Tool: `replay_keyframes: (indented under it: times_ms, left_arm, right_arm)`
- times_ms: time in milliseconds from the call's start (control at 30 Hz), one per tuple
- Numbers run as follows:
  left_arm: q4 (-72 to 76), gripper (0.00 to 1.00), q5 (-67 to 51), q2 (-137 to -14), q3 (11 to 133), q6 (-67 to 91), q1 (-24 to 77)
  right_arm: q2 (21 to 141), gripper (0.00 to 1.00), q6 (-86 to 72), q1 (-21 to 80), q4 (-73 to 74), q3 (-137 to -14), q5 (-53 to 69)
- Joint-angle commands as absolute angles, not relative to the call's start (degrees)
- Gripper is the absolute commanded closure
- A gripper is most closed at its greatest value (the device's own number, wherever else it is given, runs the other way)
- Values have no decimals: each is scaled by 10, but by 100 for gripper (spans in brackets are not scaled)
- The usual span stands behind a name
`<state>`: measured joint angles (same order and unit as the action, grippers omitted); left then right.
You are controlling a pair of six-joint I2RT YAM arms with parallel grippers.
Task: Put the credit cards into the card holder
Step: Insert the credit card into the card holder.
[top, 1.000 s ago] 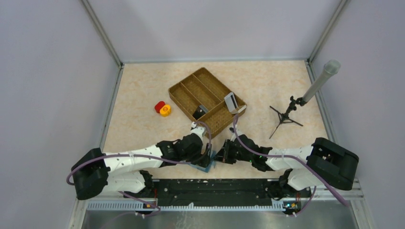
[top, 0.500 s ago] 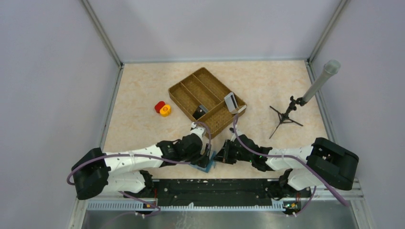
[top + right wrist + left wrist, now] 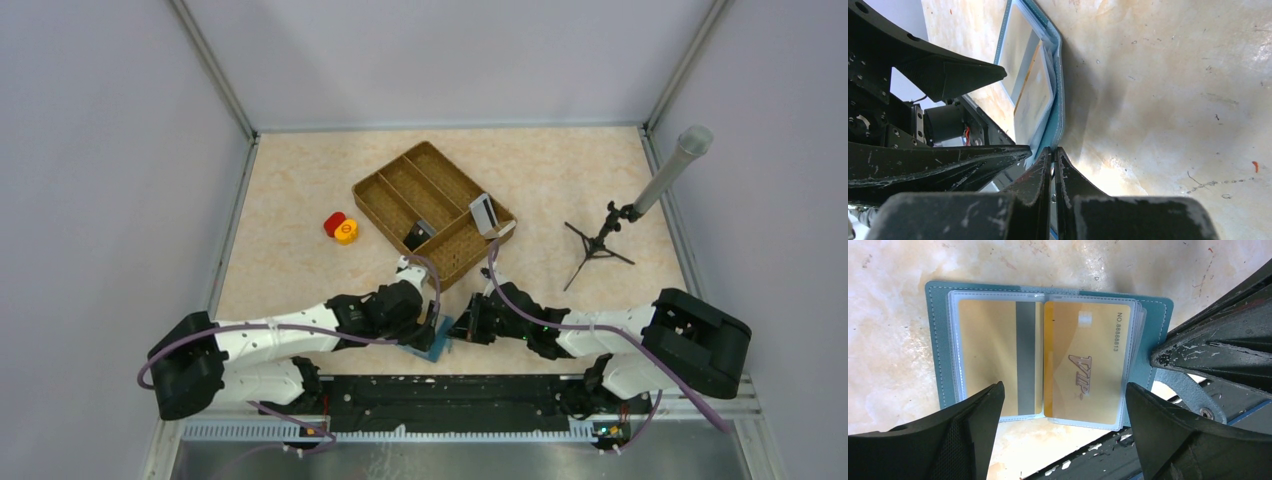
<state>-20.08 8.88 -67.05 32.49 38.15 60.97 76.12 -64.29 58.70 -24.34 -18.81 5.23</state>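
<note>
From above, the holder [image 3: 438, 346] lies at the middle of the near edge. The left gripper [image 3: 430, 322] is over it and the right gripper [image 3: 466, 322] is at its right side; how their jaws stand cannot be told here. A brown tray [image 3: 390, 165] sits mid-desk. Just left of it are a red and a yellow piece [image 3: 340, 228], touching each other. Near the right edge a small stand [image 3: 598, 243] carries a tilted grey tube [image 3: 668, 172].

In the left wrist view the holder [image 3: 940, 345] is open flat on the desk. Two gold cards [image 3: 1083, 370] sit side by side in its clear sleeves, one showing its grey stripe, the other "VIP" and a number. The left gripper [image 3: 1064, 390] hangs above with its jaws spread wide, one finger on each side of the cards, gripping nothing. The holder's tab [image 3: 1188, 395] sticks out beside the right gripper's fingers [image 3: 1208, 347].

In the right wrist view the right gripper [image 3: 1053, 150] has its jaws pressed almost together, pinching the holder [image 3: 1060, 90] at its teal edge. That edge is lifted off the desk, and a card [image 3: 1035, 97] shows in a sleeve.
</note>
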Motion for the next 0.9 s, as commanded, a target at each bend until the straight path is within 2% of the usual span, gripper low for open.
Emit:
replay_keyframes:
  times_ms: [0,867]
  left_arm:
    - [-214,5,112,-651,333,381,611]
    - [-293,2,198,-607,341,383,611]
  right_arm:
    - [757,100,-642,585,-255,-190,45]
    - [767,100,-639,585,-251,-195,46]
